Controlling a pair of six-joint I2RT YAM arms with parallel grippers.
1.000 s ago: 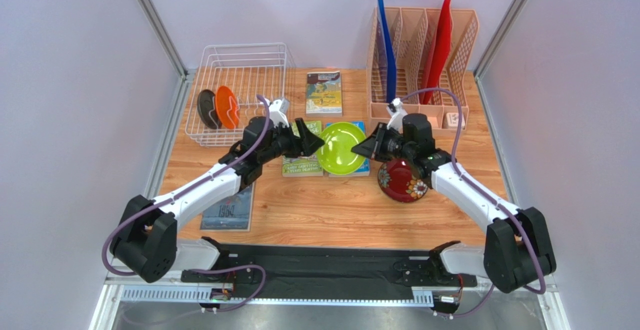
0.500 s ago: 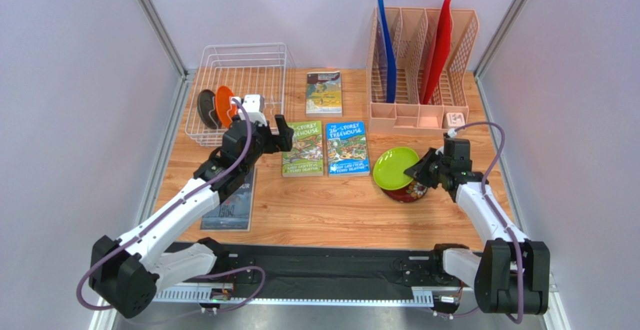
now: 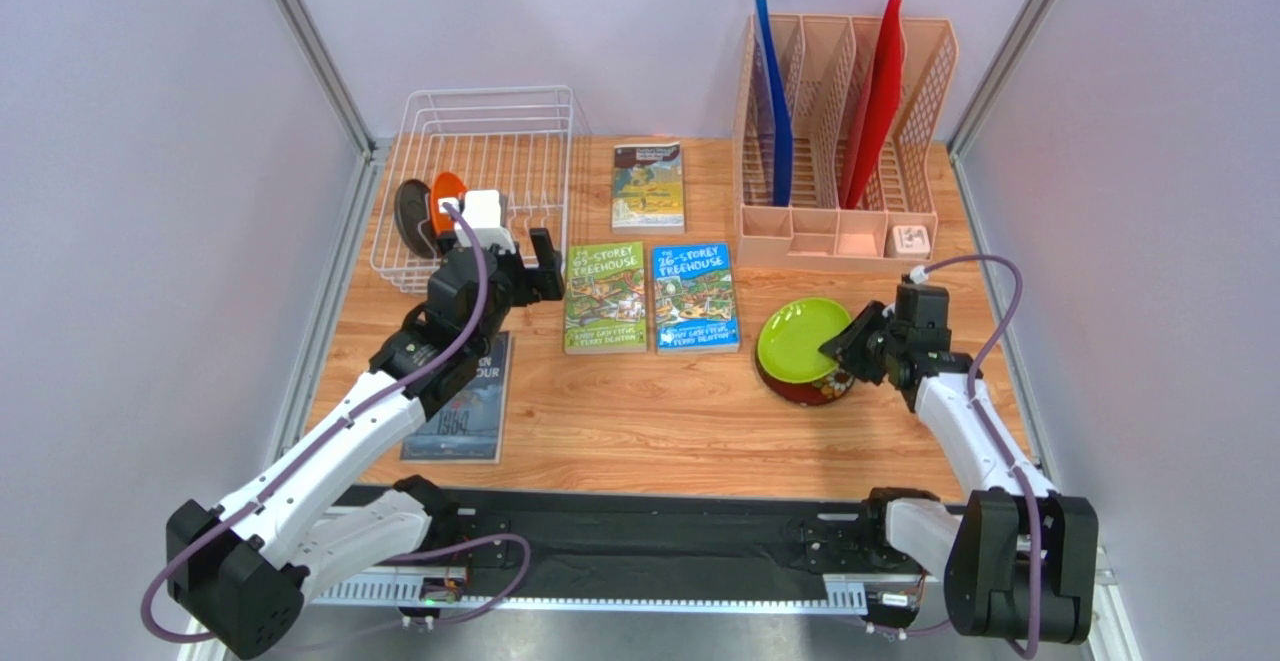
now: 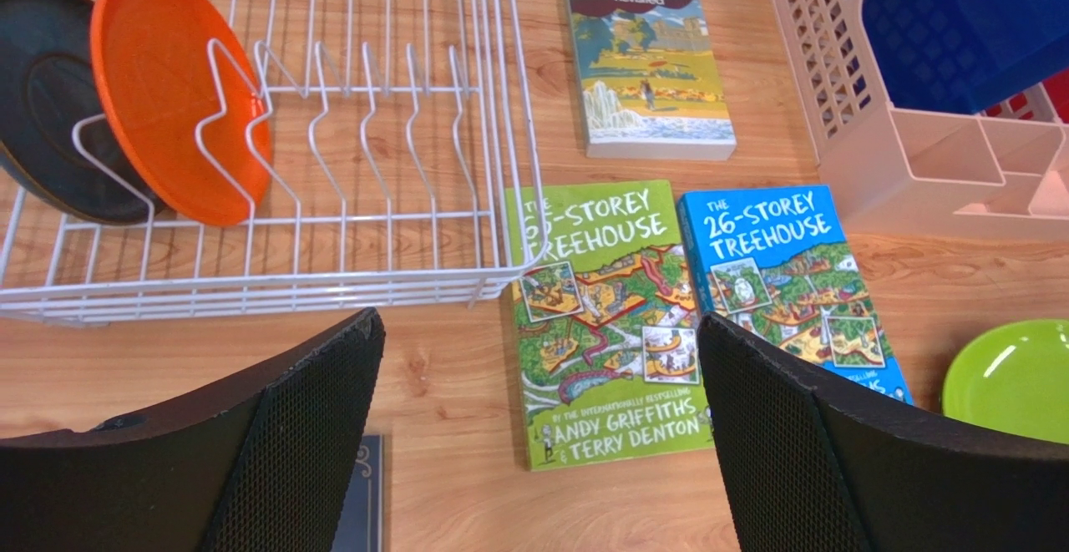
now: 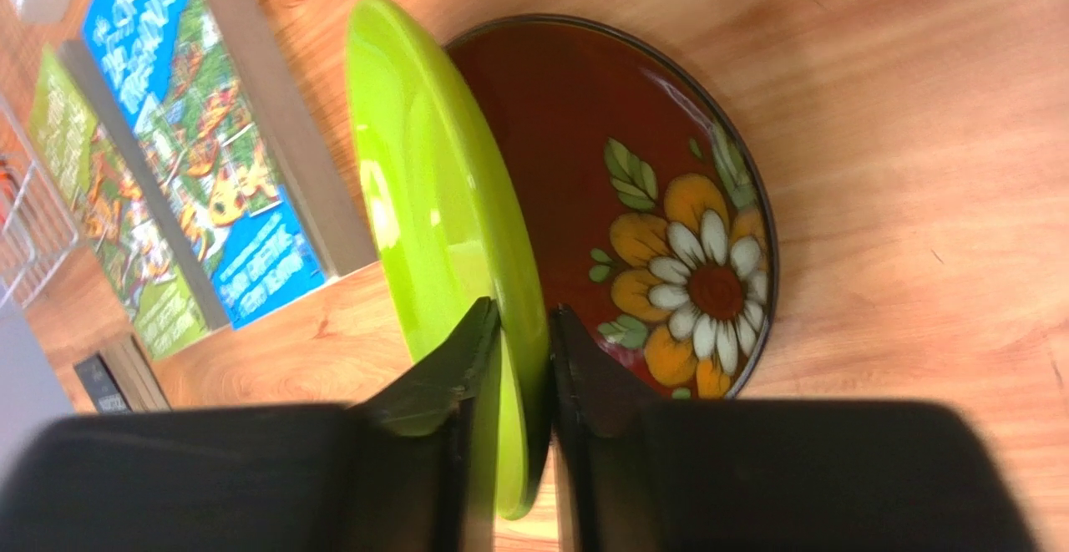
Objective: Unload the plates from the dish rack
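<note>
The white wire dish rack (image 3: 496, 129) (image 4: 251, 287) holds an orange plate (image 3: 445, 199) (image 4: 163, 89) and a dark grey plate (image 3: 413, 219) (image 4: 44, 101), both upright in its left end. My left gripper (image 3: 534, 274) (image 4: 540, 324) hovers wide open and holding nothing just in front of the rack's right corner. At the right, the lime green plate (image 3: 796, 339) (image 5: 427, 201) leans tilted on the dark red flowered plate (image 3: 812, 388) (image 5: 602, 151), which lies flat on the table. My right gripper (image 3: 842, 343) (image 5: 523, 312) pinches the green plate's near rim.
A green book (image 3: 606, 297) and a blue book (image 3: 696, 297) lie mid-table, with a third book (image 3: 648, 186) behind them and a dark one (image 3: 463, 399) under the left arm. The peach organizer (image 3: 842, 106) with blue and red folders stands back right.
My left gripper moved away from the green plate, opened fully and drew back to the rack. My right gripper carried that plate right and lowered it onto the red plate.
</note>
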